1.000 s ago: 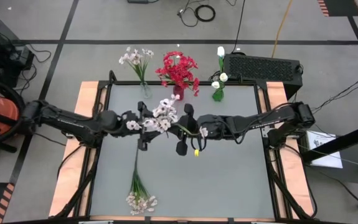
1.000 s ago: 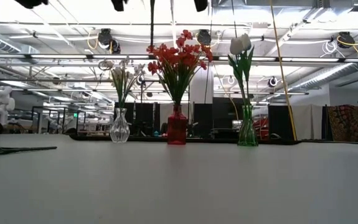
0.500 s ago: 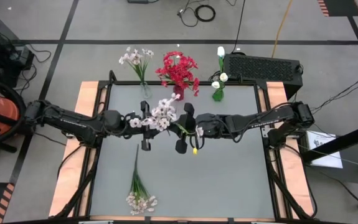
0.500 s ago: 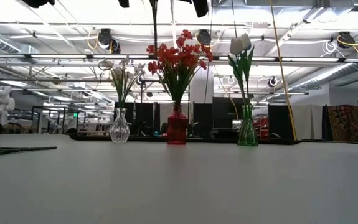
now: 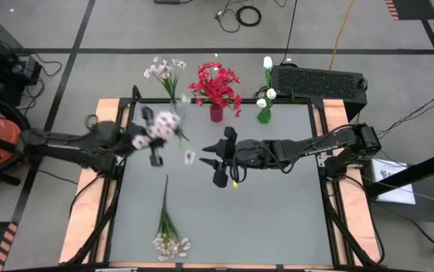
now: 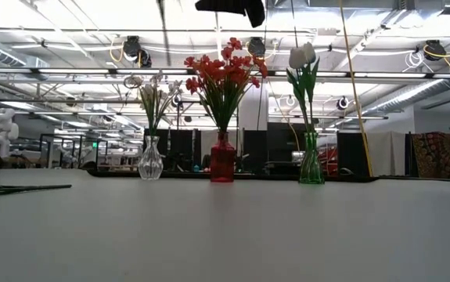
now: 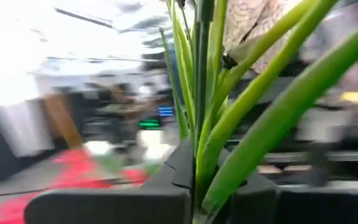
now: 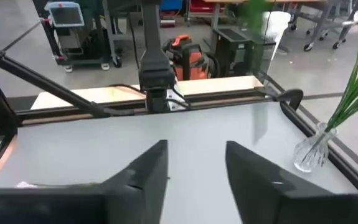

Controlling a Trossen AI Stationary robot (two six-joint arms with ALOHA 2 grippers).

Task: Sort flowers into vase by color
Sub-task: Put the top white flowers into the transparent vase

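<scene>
A stem of pale pinkish-white blossoms [image 5: 162,125] with long green leaves [image 7: 241,106] hangs above the table's left half, and my left gripper [image 5: 155,140] is shut on it. My right gripper [image 5: 213,156] stands open over the table's middle with nothing between its fingers [image 8: 142,171]. Along the far edge stand three vases. A clear vase [image 6: 151,158] holds pale blossoms, a red vase [image 6: 222,162] holds red blooms [image 5: 217,81], and a green vase [image 6: 311,160] holds white tulip buds [image 5: 268,63]. Another pale-blossom stem [image 5: 167,227] lies flat near the front left. My left gripper pinches the stem and a few of its leaves [image 7: 198,177] between its two fingers, below the blossoms. The fingers come about level from the table's left and lie across the stem. The flower is lifted clear of the table, its blossoms pointing up.
Wooden rails [image 5: 103,121] edge the table on the left and right. A dark box [image 5: 318,81] stands beyond the far right corner. The grey surface [image 5: 262,219] between the lying stem and the right rail is bare.
My left gripper has shut on the pale-blossom stem and drawn it up and toward the table's left edge. My right gripper, which held the stem before, has opened, let it go and stayed in place.
</scene>
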